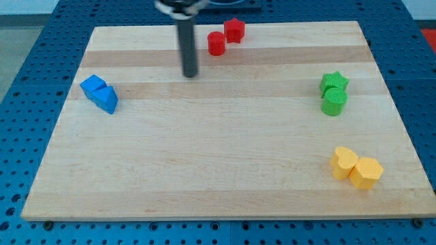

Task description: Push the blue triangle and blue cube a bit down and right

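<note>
Getting behind the blue pair comes first. My tip [190, 75] — a bare rod, no fingers to open or close — sits near the surface's [218, 177] top edge. The blue cube [92, 86] and blue triangle [107, 100] touch near the left edge — I should circle to their upper-left side, then push gently.

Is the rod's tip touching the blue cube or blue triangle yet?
Apart. The camera view shows bare wooden board between my tip and the blue cube and blue triangle, which lie to the view's left.

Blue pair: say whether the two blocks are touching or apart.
Touching: blue cube and blue triangle show no gap. My tip is well right.
</note>
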Controlling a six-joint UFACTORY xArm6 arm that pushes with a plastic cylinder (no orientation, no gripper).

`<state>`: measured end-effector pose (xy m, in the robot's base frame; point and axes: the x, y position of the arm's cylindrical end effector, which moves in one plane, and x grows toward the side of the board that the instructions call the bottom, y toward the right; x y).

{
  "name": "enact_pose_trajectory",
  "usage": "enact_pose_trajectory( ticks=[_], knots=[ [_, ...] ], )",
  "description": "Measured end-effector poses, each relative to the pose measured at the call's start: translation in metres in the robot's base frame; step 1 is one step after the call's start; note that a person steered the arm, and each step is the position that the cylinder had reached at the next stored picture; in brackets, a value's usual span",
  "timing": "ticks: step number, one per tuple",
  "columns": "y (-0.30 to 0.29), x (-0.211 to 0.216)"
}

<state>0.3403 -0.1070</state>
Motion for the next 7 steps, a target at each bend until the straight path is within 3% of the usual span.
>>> enact_pose_trajectory(
  ticks=[1,4,7],
  knots=[
    [-0.100,0.000],
    [-0.197,0.006],
    [-0.142,0.041]
  ],
)
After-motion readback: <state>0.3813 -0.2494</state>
